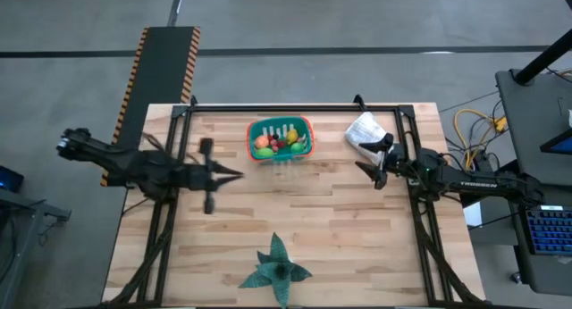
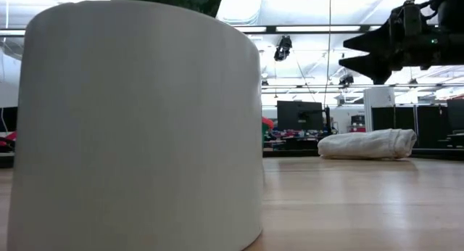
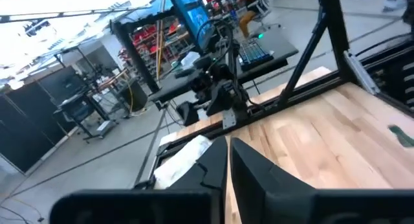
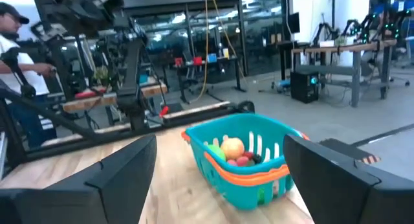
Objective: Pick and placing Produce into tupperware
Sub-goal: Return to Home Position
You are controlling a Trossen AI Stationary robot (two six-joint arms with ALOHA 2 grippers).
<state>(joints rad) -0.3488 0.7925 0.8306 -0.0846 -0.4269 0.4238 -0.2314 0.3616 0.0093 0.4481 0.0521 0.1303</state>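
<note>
Tupperware point(image 1: 253, 130): far centre of surface point(image 1: 340, 220), produce point(image 1: 273, 145) inside.
Left hand point(image 1: 234, 174): mine, closed, empty, to its left.
Right hand point(image 1: 365, 159): open, empty, to its right.
Risk: my right arm point(image 1: 465, 178) snags the white bag point(image 1: 365, 129), now clear above it.

Your high camera looks straight down on the whole wooden table point(image 1: 313, 229). Your low camera sits at table-top height, hard against a white pot point(image 2: 138, 128), and faces level across to the white bag point(image 2: 368, 144), which the high view shares. Your left wrist camera looks past the left gripper point(image 3: 228, 146), fingers together, across the table at the right arm point(image 3: 217, 88). Your right wrist camera faces the teal tub point(image 4: 249, 162) close up, between the spread fingers of the right gripper point(image 4: 220, 143). The high view shows that tub too.
</note>
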